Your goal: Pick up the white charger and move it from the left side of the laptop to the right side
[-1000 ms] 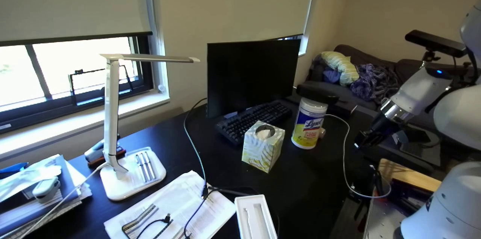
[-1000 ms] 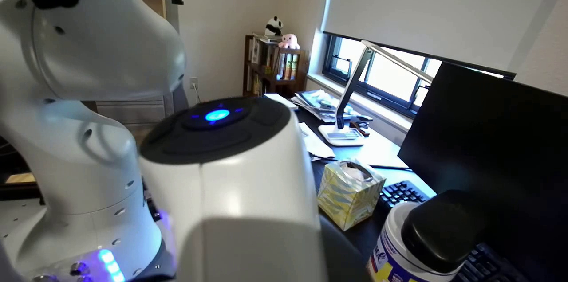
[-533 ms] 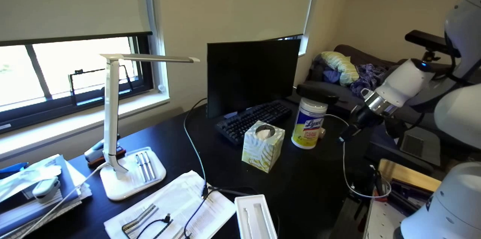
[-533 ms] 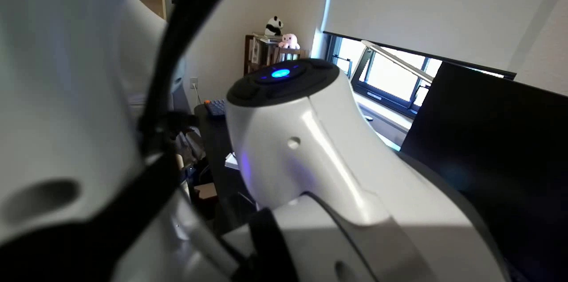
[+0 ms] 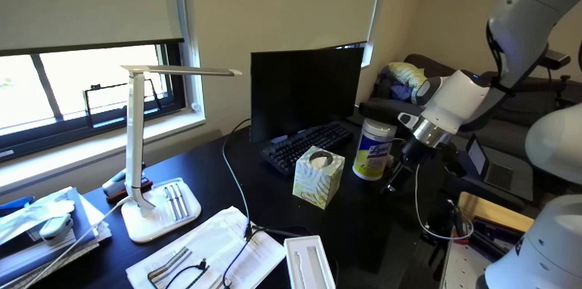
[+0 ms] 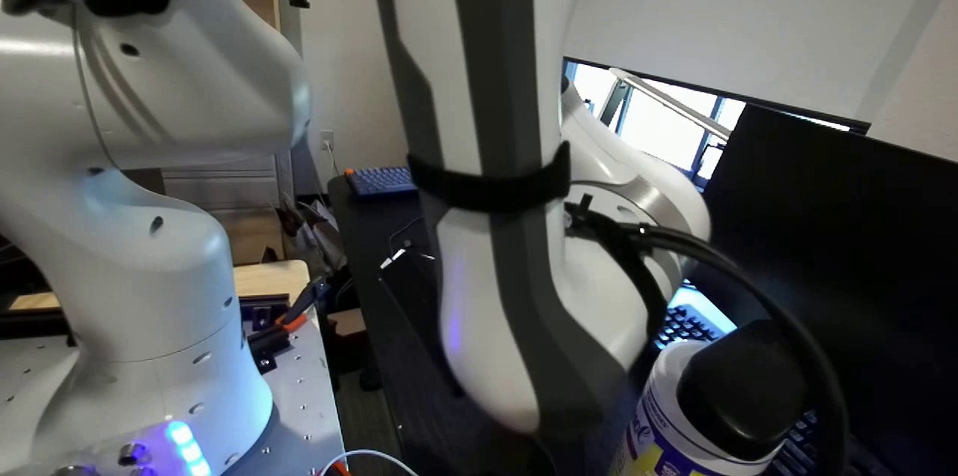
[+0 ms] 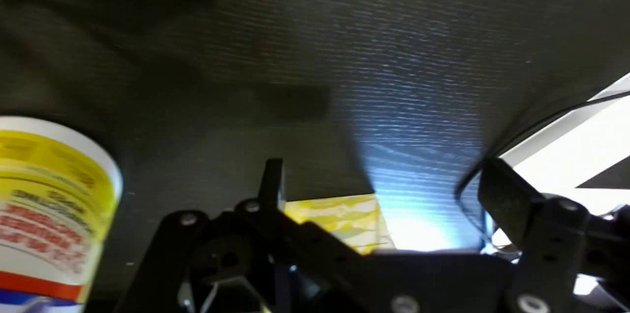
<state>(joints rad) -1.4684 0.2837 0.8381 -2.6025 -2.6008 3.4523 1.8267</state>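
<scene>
I hold my gripper (image 7: pixel 382 175) wide and free over the dark desk (image 7: pixel 275 47), the Lysol canister (image 7: pixel 51 214) to its left.

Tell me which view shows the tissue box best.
An exterior view: the tissue box stands whole there, top opening and patterned sides visible. The wrist view gives only a yellow part, the rest behind the gripper. In an exterior view, none of it shows past the arm.

a tissue box (image 5: pixel 317 182) stands between the lamp (image 5: pixel 135 143) and the lysol canister (image 5: pixel 373 152).
</scene>
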